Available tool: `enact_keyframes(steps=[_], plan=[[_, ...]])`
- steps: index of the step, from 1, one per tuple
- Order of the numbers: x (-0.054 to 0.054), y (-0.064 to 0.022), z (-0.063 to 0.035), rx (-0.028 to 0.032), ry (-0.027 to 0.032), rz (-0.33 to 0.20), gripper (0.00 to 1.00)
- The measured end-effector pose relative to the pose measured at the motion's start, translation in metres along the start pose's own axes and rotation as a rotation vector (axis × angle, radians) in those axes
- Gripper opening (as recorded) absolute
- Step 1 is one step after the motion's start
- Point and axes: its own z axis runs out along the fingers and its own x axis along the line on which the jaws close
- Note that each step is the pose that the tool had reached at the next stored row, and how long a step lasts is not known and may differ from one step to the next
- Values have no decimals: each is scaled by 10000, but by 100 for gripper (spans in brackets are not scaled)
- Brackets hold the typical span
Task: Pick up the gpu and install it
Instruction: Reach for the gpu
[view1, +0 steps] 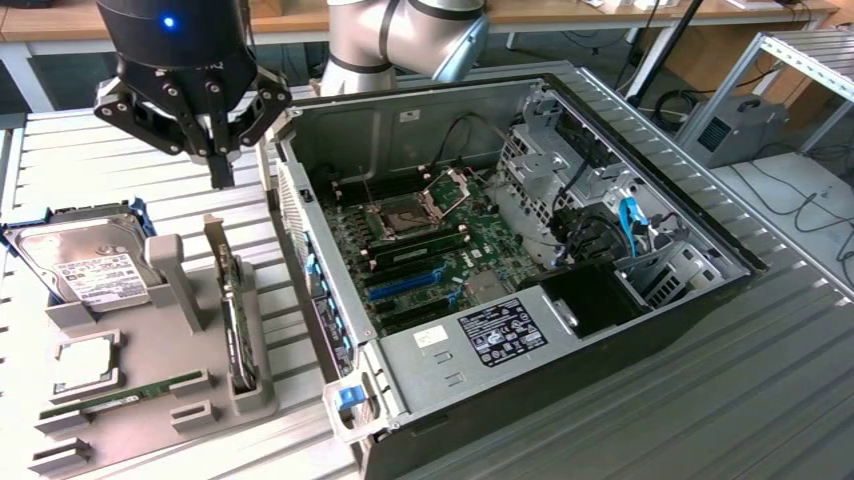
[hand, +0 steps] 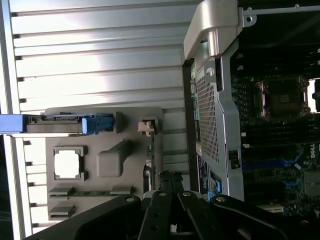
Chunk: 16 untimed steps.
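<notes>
Because the gpu (view1: 238, 325) stands on edge in the grey holder (view1: 171, 272) beside the open case (view1: 441, 352), your gripper (view1: 222, 182) hangs above it with fingers (view1: 220, 165) closed, holding nothing yet.

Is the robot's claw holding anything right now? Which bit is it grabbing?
Nothing. The claw is shut and empty, up in the air above the gray stand, where the graphics card stands on its edge.
</notes>
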Motion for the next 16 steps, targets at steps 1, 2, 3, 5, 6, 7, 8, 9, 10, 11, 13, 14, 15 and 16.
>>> enact_keyframes(steps=[1, 2, 3, 5, 6, 7, 8, 9, 10, 11, 13, 14, 15, 16], plan=[[0, -2, 0, 0, 0, 0, 11], [0, -4, -1, 1, 1, 1, 11], [-1, -7, 0, 0, 0, 0, 11], [-1, -15, -1, 0, 0, 0, 11], [-1, -18, -1, 0, 0, 0, 11], [-1, -20, -1, 1, 0, 0, 11], [-3, -36, -2, 1, 0, 0, 11], [-3, -41, -2, 1, 0, 0, 11], [-3, -41, -2, 1, 0, 0, 11], [-3, -42, -2, 1, 0, 0, 11], [-3, -44, -2, 0, 0, 0, 11], [-3, -45, -1, 0, 0, 0, 11], [-3, -45, -1, 0, 0, 0, 11], [-3, -45, 0, -1, -1, 0, 11]])
